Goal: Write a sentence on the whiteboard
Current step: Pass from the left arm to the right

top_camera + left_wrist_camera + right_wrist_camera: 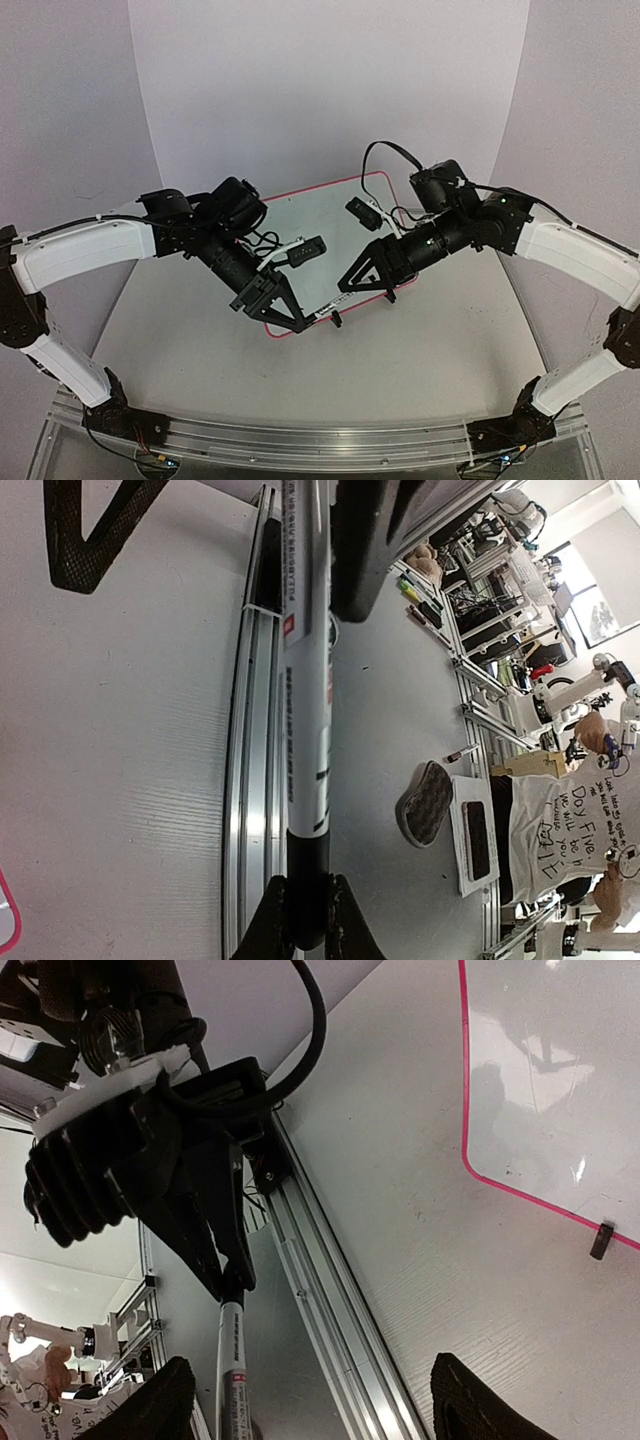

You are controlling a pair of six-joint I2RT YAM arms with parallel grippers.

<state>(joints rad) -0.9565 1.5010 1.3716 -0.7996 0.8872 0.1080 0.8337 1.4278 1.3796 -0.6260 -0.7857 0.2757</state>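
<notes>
My left claw (305, 920) was clamped on the marker (305, 680), my right claw (310, 1410) gaping wide beside it. The whiteboard (325, 212) sat mid-tabletop (450, 340), toward the far side. No writing I could see, so basically the whole job was left.

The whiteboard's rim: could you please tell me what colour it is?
The whiteboard rim is pink-red; the right wrist view shows it best.
</notes>
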